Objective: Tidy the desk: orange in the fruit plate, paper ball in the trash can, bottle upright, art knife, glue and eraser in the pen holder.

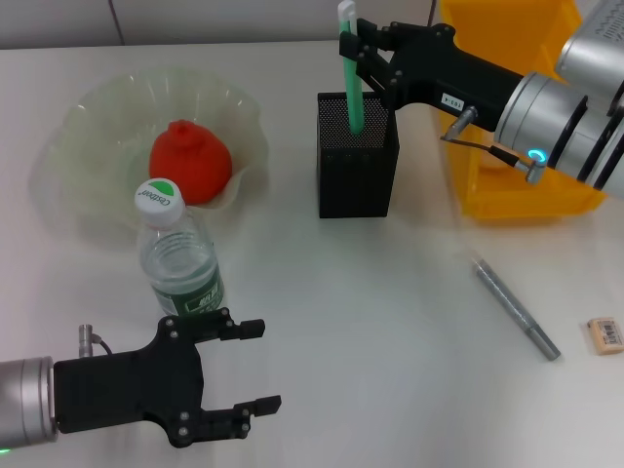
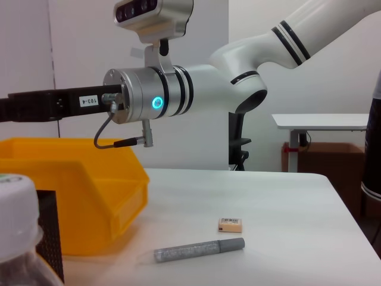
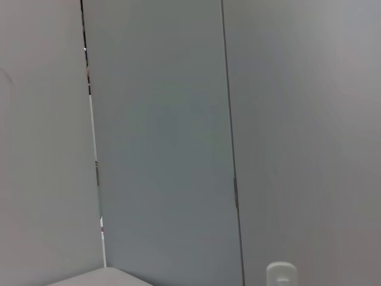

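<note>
Down at about 7 o'clock in the head view, closest to us, the left claw (image 1: 244, 366) waits with its fingers spread wide and nothing in them, just beside the bottle (image 1: 181, 258). That bottle already stands up straight with its white cap on top, so that job looks done. At 10 o'clock the orange (image 1: 190, 162) sits inside the fruit plate (image 1: 73, 122), so that one looks done too. Up near 1 o'clock the right claw (image 1: 353, 41) is pinched tight on a green stick (image 1: 355, 97), and the low end of the stick dips into the pen holder (image 1: 356, 180). I think the stick is the glue, but I am not sure. It only needs letting go. The trash can (image 1: 507, 195) is at 2 o'clock, behind the right arm, and I cannot see any paper ball on the surface (image 1: 390, 322) or in the bin. Two things are left lying out: a grey pen-shaped thing (image 1: 515, 307) at 4 o'clock, likely the art knife, and the small eraser (image 1: 605, 334) near it, close to the edge. Both need to go in the pen holder.
</note>
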You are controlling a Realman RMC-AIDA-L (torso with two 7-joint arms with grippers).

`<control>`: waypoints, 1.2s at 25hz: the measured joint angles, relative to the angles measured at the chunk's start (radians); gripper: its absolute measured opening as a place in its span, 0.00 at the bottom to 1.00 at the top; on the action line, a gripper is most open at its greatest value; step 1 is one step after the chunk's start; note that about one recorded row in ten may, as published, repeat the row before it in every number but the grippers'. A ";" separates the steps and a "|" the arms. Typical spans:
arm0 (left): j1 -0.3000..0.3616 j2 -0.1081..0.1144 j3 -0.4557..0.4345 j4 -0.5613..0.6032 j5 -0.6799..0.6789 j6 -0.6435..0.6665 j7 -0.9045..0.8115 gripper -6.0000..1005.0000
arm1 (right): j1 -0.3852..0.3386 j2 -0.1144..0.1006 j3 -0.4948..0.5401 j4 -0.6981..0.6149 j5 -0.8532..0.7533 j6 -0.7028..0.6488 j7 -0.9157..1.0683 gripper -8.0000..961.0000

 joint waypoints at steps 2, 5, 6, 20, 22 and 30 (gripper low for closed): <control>0.000 0.000 0.000 0.000 0.000 -0.002 0.000 0.74 | -0.005 0.000 0.000 0.000 0.000 0.000 0.000 0.18; 0.000 -0.001 0.000 0.000 0.000 -0.006 0.000 0.74 | -0.013 0.000 0.000 0.001 -0.001 0.000 -0.001 0.18; 0.000 -0.001 0.000 -0.001 0.000 -0.006 0.000 0.74 | -0.015 0.000 0.000 0.001 -0.002 0.000 -0.001 0.18; 0.002 0.000 0.000 -0.003 0.000 -0.007 -0.001 0.74 | -0.065 0.002 0.005 -0.013 0.001 -0.065 0.003 0.44; 0.002 0.000 0.000 -0.003 0.000 -0.006 -0.002 0.74 | -0.095 -0.001 0.008 -0.049 0.002 -0.106 0.040 0.47; 0.000 0.003 0.000 -0.003 0.000 -0.004 -0.006 0.74 | -0.352 -0.007 0.008 -0.599 -0.250 -0.119 0.538 0.62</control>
